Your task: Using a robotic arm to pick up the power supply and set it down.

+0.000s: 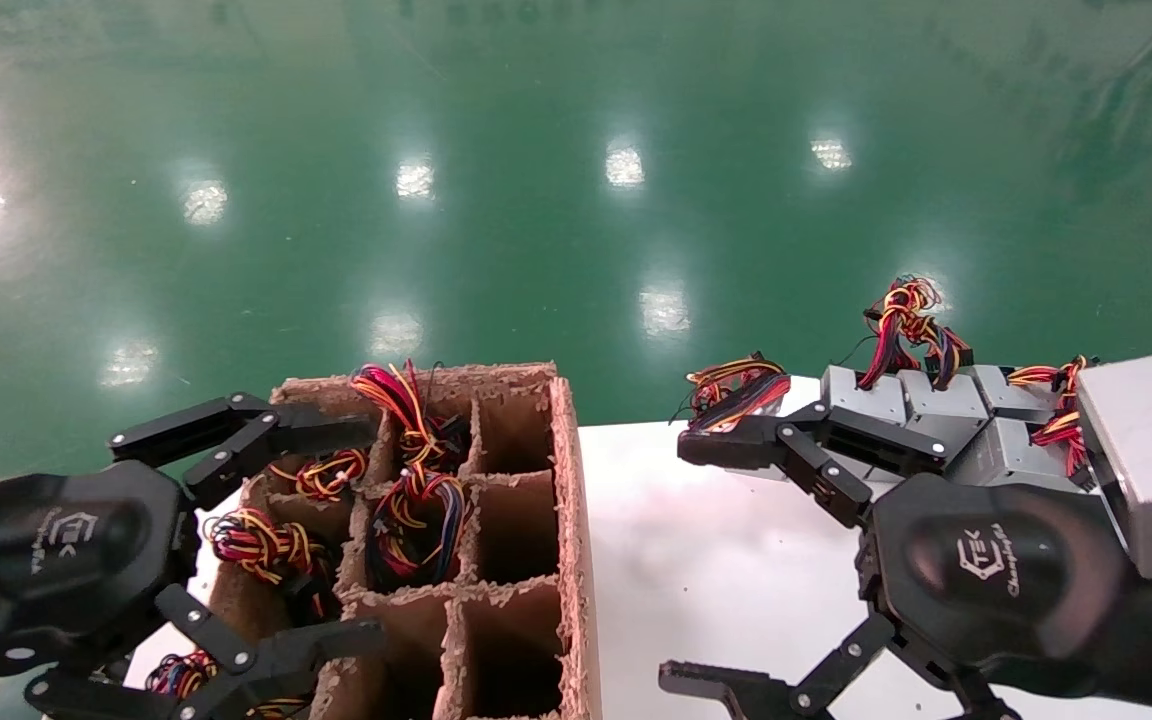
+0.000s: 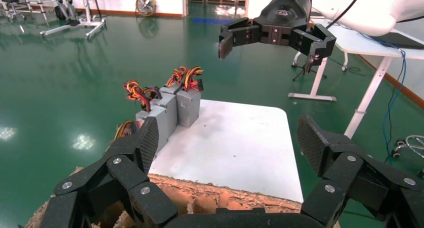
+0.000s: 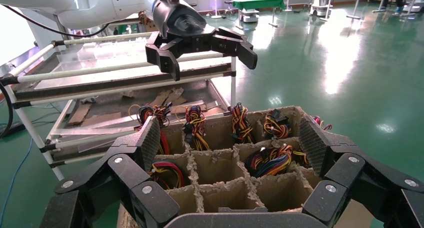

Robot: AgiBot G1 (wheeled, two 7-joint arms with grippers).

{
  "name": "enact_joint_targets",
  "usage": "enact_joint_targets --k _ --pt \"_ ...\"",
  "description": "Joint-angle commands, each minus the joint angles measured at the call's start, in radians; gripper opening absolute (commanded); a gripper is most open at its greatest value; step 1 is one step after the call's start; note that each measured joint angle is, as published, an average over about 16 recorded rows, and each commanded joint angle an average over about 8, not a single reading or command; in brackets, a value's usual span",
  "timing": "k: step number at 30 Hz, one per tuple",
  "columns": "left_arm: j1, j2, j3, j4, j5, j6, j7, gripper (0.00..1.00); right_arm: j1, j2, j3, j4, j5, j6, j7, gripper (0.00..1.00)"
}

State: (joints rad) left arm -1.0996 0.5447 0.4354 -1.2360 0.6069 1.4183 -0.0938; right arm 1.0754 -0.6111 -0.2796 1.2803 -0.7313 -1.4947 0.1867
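The power supply sits sunk in a middle cell of the brown cardboard divider box [image 1: 568,520]. Only its looped red, yellow, black and blue-purple wires [image 1: 418,512] [image 3: 274,158] show. My right gripper [image 1: 676,560] [image 3: 230,138], with a grey box on its wrist, hovers open and empty over the white table [image 1: 736,600], right of the box. My left gripper [image 1: 371,532] [image 2: 228,138], all black, hangs open and empty above the box's left cells. Each wrist view also shows the other arm's gripper farther off.
Several silver power supplies [image 1: 936,410] [image 2: 170,110] with orange-red-yellow wires stand in a row at the table's far right edge. Other box cells hold similar wire bundles [image 1: 266,545]; some cells are hollow. A rack [image 3: 100,78] stands beyond the box. Green floor surrounds the table.
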Motion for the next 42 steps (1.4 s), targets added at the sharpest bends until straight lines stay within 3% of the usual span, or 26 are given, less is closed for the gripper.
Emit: enact_joint_targets --k 1,22,23,30,31,42 --pt "0.0 0.0 0.0 0.0 0.0 0.0 0.0 1.0 0.0 0.0 0.0 0.0 0.0 0.0 0.0 1.0" --pt "0.0 0.0 0.0 0.0 0.0 0.0 0.0 0.99 0.0 0.0 0.0 0.0 0.0 0.0 0.0 1.0" --pt "0.0 0.0 0.0 0.0 0.0 0.0 0.0 0.92 0.0 0.0 0.0 0.0 0.0 0.0 0.0 1.0" --pt "0.0 0.0 0.0 0.0 0.0 0.0 0.0 0.05 0.0 0.0 0.0 0.0 0.0 0.0 0.0 1.0" --pt "0.0 0.0 0.0 0.0 0.0 0.0 0.0 0.0 0.0 0.0 0.0 0.0 0.0 0.0 0.0 1.0" --pt "0.0 0.0 0.0 0.0 0.0 0.0 0.0 0.0 0.024 -0.027 -0.024 -0.01 -0.039 0.005 0.0 1.0"
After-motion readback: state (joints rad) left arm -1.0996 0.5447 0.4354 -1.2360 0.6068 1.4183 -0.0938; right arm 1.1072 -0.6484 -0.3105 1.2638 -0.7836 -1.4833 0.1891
